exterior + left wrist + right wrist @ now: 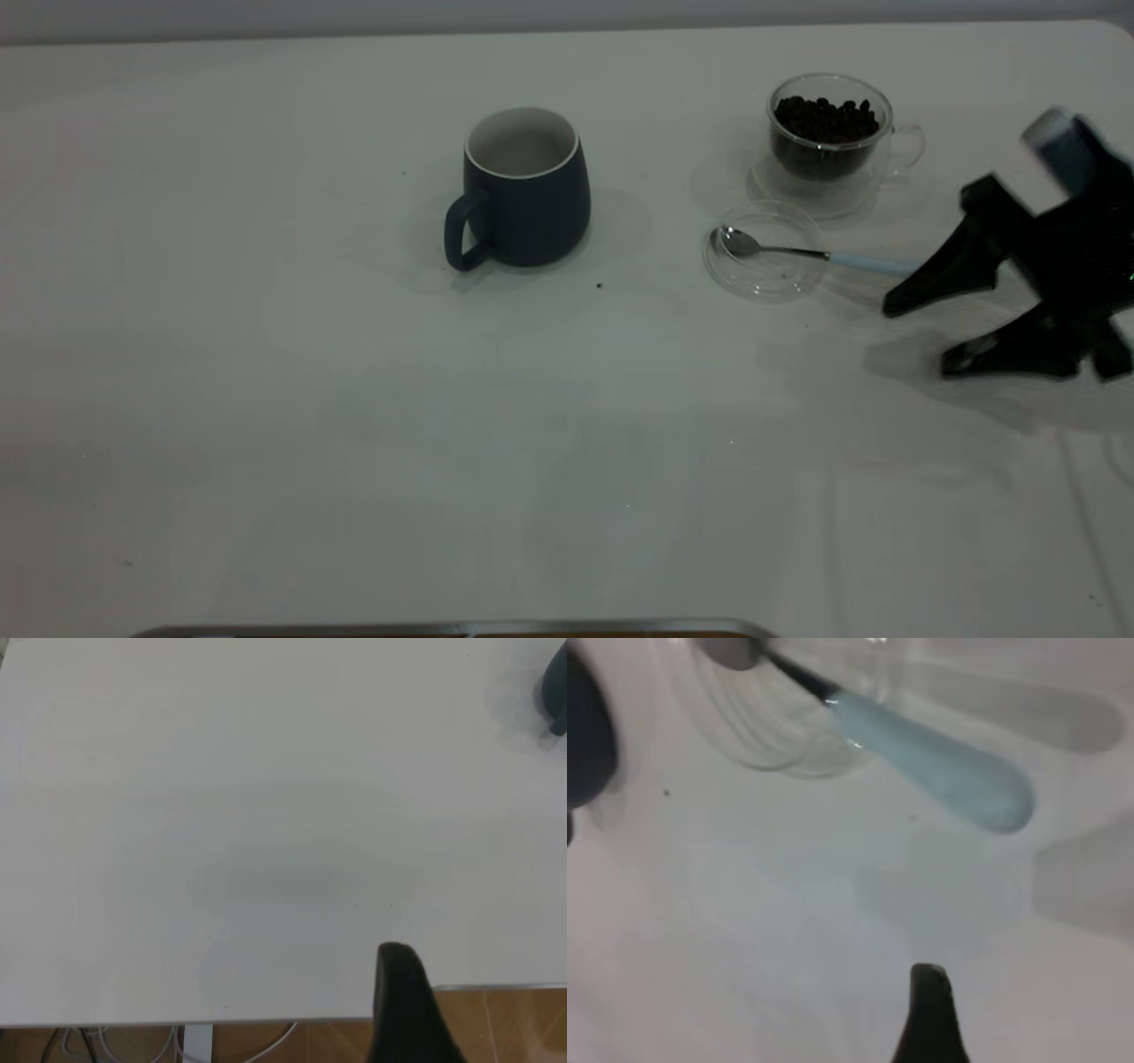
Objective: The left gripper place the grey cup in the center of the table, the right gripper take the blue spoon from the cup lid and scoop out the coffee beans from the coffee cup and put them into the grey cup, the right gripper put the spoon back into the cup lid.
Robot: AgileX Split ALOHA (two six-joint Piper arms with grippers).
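Observation:
The grey cup [527, 195] stands upright and empty at the table's middle, its handle toward the front left; its edge also shows in the left wrist view [556, 691]. The blue-handled spoon [797, 252] lies with its bowl in the clear cup lid [766, 276] and its handle pointing right. The glass coffee cup [828, 133] full of beans stands behind the lid. My right gripper [915, 339] is open and empty, just right of the handle's tip. The right wrist view shows the handle [930, 771] close ahead. My left gripper is outside the exterior view; one of its fingers [399, 992] shows over the table's edge.
A single dark bean [600, 285] lies on the white table in front of the grey cup. A metal strip [443, 629] runs along the near edge. Cables [266, 1041] hang below the table edge in the left wrist view.

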